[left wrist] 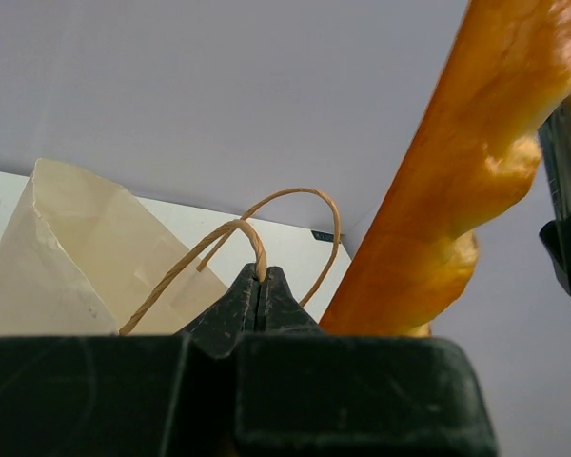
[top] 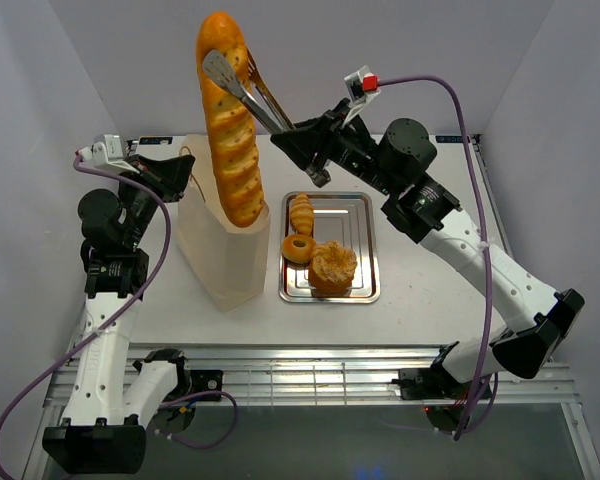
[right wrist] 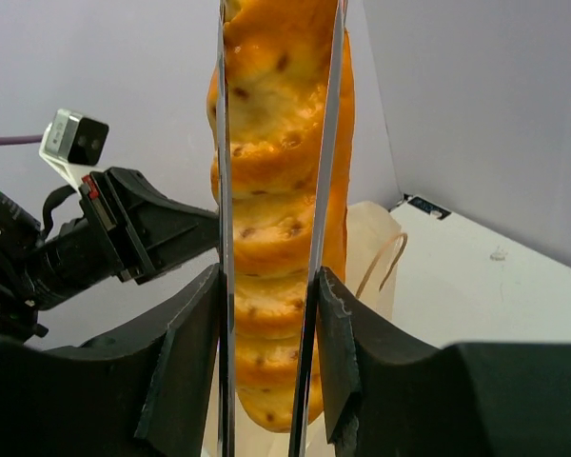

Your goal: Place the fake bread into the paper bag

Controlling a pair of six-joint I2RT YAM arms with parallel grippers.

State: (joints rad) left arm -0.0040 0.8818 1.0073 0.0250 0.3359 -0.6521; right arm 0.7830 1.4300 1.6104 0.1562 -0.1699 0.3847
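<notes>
- long scored golden-orange baguette (top: 232, 130): near upright, slight tilt. Top end is high above the table. Lower tip sits at the mouth of the tall cream flat-sided paper bag (top: 225, 265); can't tell if the tip is past the rim.
- metal tongs (top: 242, 88): clamp the baguette on its upper half, one blade per side. Rt wrist cam shows both tong arms flat against the crust.
- right gripper (right wrist: 266, 367): fingers clenched on the outside of the two tong arms, squeezing them onto the baguette. No direct finger contact w/ the bread.
- paper bag: upright on the white table (top: 430, 300), mouth open upward, left of the tray.
- left gripper (left wrist: 260, 293): jaws fully closed, pinching the bag's thin tan string handle (left wrist: 300, 200). The loop stands up above the fingertips, on the bag's far-left side.
- silver rectangular tray (top: 368, 262): just right of the bag; touching or not, can't tell.
- on tray: small ridged roll (top: 301, 212) at far-left corner, ring doughnut (top: 298, 248) just nearer than it, round crusty bun (top: 332, 266) right beside the doughnut on the near side. Rest of tray bare metal.
</notes>
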